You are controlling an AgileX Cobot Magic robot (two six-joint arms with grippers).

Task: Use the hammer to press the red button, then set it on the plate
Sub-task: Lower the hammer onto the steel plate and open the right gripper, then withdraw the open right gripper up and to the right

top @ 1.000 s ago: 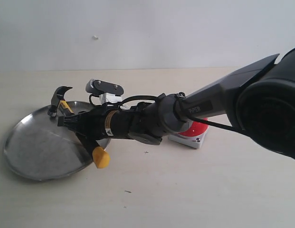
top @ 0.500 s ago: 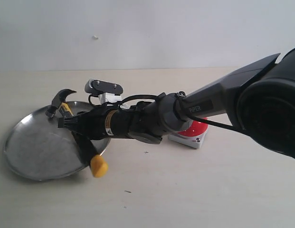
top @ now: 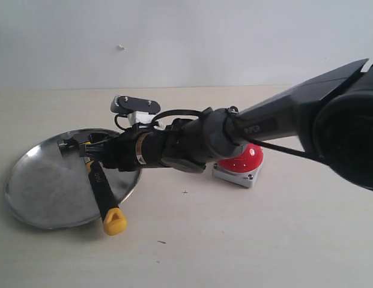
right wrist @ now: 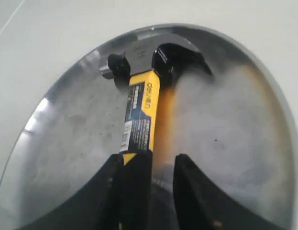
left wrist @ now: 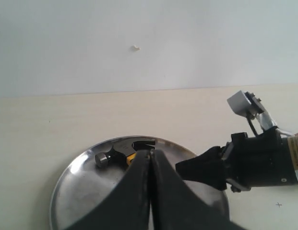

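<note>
Placing step: black-and-yellow claw hammer (top: 101,186) lies in round silver plate (top: 42,195); right hand (right wrist: 149,163), released astride it, should lift clear; left hand (left wrist: 149,158) clenched.

Exterior view: set back at the front of the pale table (top: 246,240), slightly raised, facing the white wall (top: 234,42); covers the wide round silver metal plate (top: 39,195) and the glossy red dome button (top: 245,161).
Left wrist view: a little back from the plate, looking over the left gripper (left wrist: 149,154) toward that wall.
Right wrist view: very close, tilted down into the plate past the right gripper (right wrist: 151,163).
Shared: all three show the plate and the black-and-yellow claw hammer (top: 101,187).
</note>
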